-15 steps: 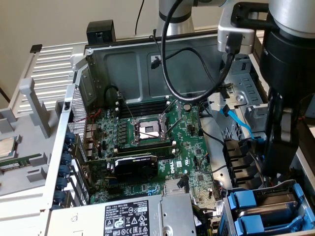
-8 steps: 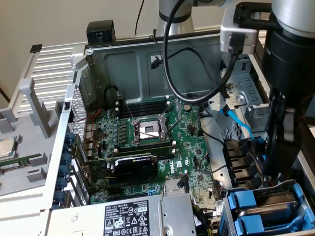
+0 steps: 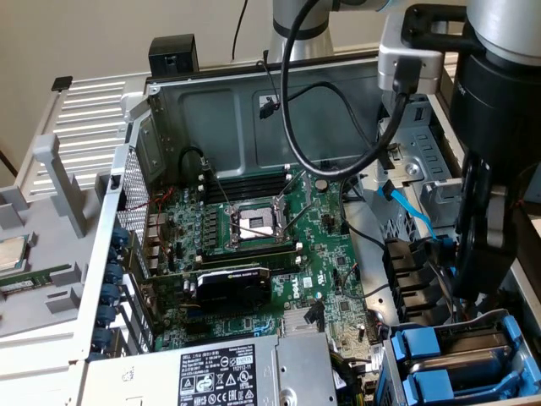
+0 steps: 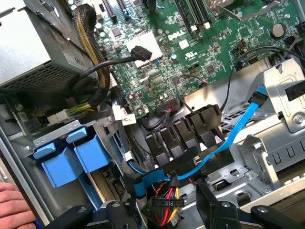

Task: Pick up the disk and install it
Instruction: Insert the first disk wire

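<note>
The disk [image 3: 475,340] lies dark and flat in the drive cage at the near right corner of the open computer case, with blue carrier fronts [image 3: 423,348] facing the motherboard. In the wrist view these blue carrier fronts [image 4: 71,160] stand side by side in the cage. My gripper [image 3: 475,283] hangs just behind the cage, over black cable clips, and touches no disk. In the wrist view my gripper [image 4: 164,202] is open, its dark fingers [image 4: 112,213] apart. A black power plug with red and yellow wires [image 4: 167,204] shows between them.
A person's hand [image 4: 12,205] rests at the case edge beside the drive cage. A blue data cable [image 4: 238,129] crosses the metal bracket. The green motherboard [image 3: 254,245] fills the case middle, and the grey power supply [image 3: 220,372] sits at the near edge.
</note>
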You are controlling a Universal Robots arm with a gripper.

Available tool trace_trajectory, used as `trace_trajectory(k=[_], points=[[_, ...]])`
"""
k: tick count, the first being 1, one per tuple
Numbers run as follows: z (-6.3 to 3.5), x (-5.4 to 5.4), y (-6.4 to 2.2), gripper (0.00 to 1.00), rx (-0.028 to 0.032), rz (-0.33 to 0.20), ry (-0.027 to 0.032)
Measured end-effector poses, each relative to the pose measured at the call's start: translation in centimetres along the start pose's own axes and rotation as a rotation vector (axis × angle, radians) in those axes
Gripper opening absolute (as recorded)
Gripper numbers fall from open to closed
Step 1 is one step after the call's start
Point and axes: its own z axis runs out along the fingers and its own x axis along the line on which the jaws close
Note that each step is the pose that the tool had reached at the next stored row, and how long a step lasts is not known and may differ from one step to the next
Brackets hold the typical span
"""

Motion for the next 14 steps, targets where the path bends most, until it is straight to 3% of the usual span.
trace_trajectory(k=[3, 6, 11, 14], points=[[0.0, 0.01, -0.01, 0.6, 0.0001, 0.013, 0.0001], [0.0, 0.01, -0.01, 0.46, 0.0004, 0.023, 0.0005], [0.0, 0.01, -0.01, 0.46, 0.0012, 0.03, 0.0002], [0.01, 0.02, -0.01, 0.38, 0.0026, 0.033, -0.0003]])
